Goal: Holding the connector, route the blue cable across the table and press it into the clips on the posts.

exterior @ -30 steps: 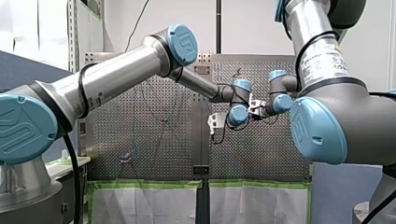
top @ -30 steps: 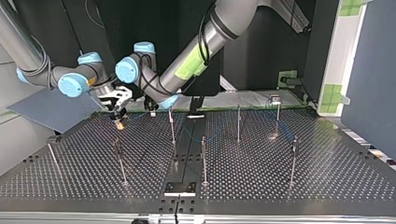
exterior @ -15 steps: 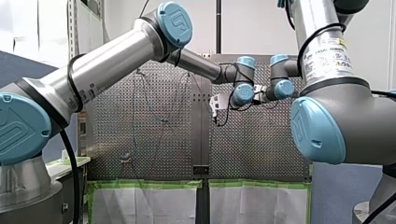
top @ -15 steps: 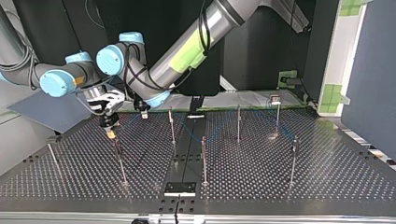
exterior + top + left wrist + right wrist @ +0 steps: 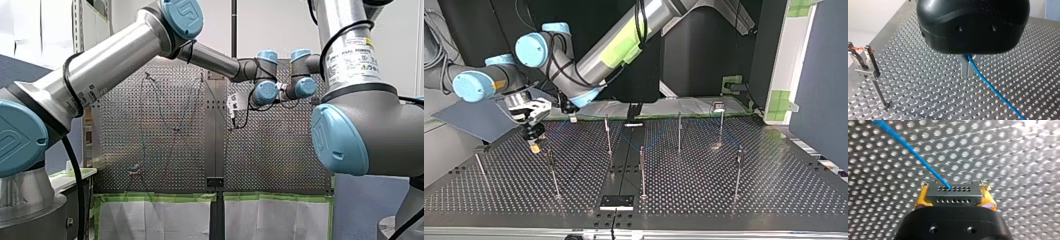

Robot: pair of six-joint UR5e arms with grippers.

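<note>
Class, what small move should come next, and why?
Probably carry the connector, clamped in my right tool, toward the nearest post and lower the blue cable into its clip; the cable runs from the connector, not yet touching that post.

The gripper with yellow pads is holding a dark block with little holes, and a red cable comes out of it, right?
No, the thin cable is blue, not red. The right wrist view shows it leaving the dark perforated connector block held between my right gripper's yellow pads.
</note>
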